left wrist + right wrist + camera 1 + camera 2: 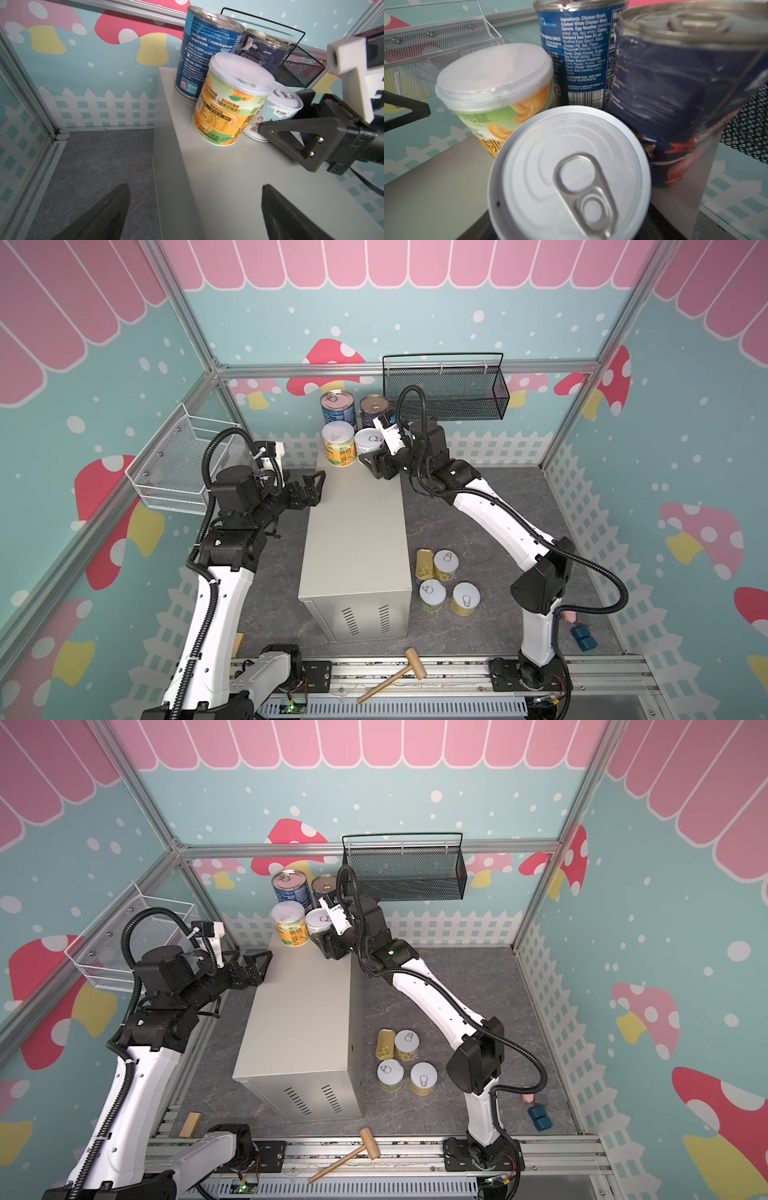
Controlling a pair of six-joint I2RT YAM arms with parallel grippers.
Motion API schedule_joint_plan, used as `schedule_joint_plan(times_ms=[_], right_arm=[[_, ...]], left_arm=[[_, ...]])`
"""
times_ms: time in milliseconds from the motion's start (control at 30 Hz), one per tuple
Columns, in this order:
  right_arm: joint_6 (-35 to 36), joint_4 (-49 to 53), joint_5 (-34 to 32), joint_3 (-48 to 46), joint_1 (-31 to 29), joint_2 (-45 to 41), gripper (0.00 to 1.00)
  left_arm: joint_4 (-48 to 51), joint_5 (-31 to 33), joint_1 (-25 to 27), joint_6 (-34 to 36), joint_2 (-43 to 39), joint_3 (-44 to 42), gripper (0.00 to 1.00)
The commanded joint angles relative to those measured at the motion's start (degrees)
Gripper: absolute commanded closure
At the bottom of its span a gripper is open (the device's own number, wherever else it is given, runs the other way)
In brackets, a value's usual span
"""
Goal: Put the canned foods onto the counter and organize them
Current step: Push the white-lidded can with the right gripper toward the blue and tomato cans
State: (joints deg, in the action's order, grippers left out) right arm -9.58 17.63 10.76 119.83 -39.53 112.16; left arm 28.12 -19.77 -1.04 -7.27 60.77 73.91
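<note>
The counter [353, 539] is a long beige box in both top views. At its far end stand a blue can [337, 406], a navy can [372, 408] and a yellow-green can with a plastic lid [339, 443]. Beside them a white pull-tab can [368, 441] [569, 172] rests on the counter top, with my right gripper [369, 459] shut on its sides. My left gripper [318, 489] [195, 186] hangs open and empty at the counter's left edge. On the floor to the right of the counter lie a flat gold tin [424, 563] and three short cans [446, 564].
A black mesh basket [446, 389] hangs on the back wall just behind the right arm. A white wire basket [178, 464] hangs on the left wall. A wooden mallet [399, 674] lies on the front rail. Blue blocks [583, 638] sit at the front right.
</note>
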Motion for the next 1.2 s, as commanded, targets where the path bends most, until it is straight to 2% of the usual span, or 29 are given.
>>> schedule_joint_plan(times_ms=[0,333,700,1167], right_arm=[[-1.0,1.3,1.6,0.6,-0.5,1.1,0.27],[-1.1,1.4,-1.5,-1.8,-0.5,-0.4,0.27],[-1.6,-1.6,-4.4,-10.6,-0.3,-6.3,0.27],[-2.1,-1.8,-3.9,-6.6,0.3,-2.2,0.26]], left_arm=[[-0.6,-0.6,0.2,0.3,-0.8,-0.6,0.01],[-0.6,-0.7,0.1,0.3,-0.9,-0.6,0.01],[-0.8,-1.0,0.2,0.1,-0.8,-0.6,0.01],[-0.8,-0.9,0.2,0.2,-1.0,-0.7,0.01]])
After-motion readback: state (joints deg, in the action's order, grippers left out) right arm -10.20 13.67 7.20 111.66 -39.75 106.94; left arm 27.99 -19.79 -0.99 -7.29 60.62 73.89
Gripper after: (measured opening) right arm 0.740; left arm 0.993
